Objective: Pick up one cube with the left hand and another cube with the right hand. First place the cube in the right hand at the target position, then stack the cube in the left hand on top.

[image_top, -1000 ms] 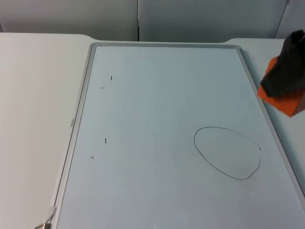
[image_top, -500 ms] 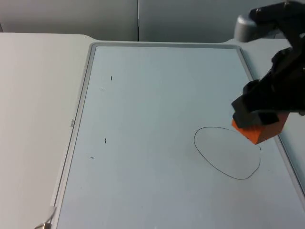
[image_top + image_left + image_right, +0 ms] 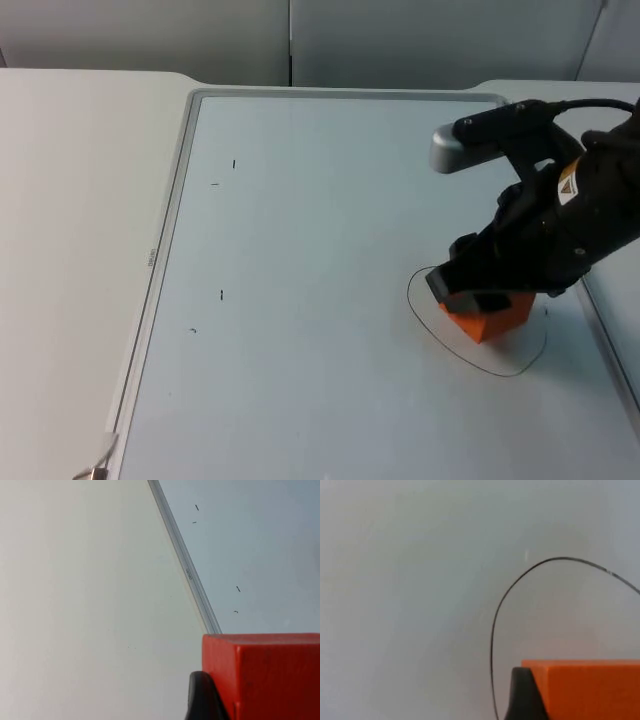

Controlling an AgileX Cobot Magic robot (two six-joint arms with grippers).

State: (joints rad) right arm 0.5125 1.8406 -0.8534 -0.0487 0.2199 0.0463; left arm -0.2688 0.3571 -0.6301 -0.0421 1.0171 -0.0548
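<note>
Top view, near to far: black hand-drawn oval outline (image 3: 478, 320) on pale whiteboard (image 3: 320, 250); orange cube (image 3: 487, 318) inside it, clasped by right gripper (image 3: 480, 295). Left wrist view: left gripper (image 3: 240, 700) clamps red cube (image 3: 270, 675) beside the whiteboard's grey frame (image 3: 185, 570), over white table top (image 3: 75, 605).

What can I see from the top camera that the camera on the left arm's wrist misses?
Top view alone: the right gripper holding an orange cube over the drawn oval outline on the whiteboard.

Left wrist view alone: a red cube held in the left gripper, with one black finger against its side, above the white table.

Both: the whiteboard's grey frame and small black pen marks.
</note>
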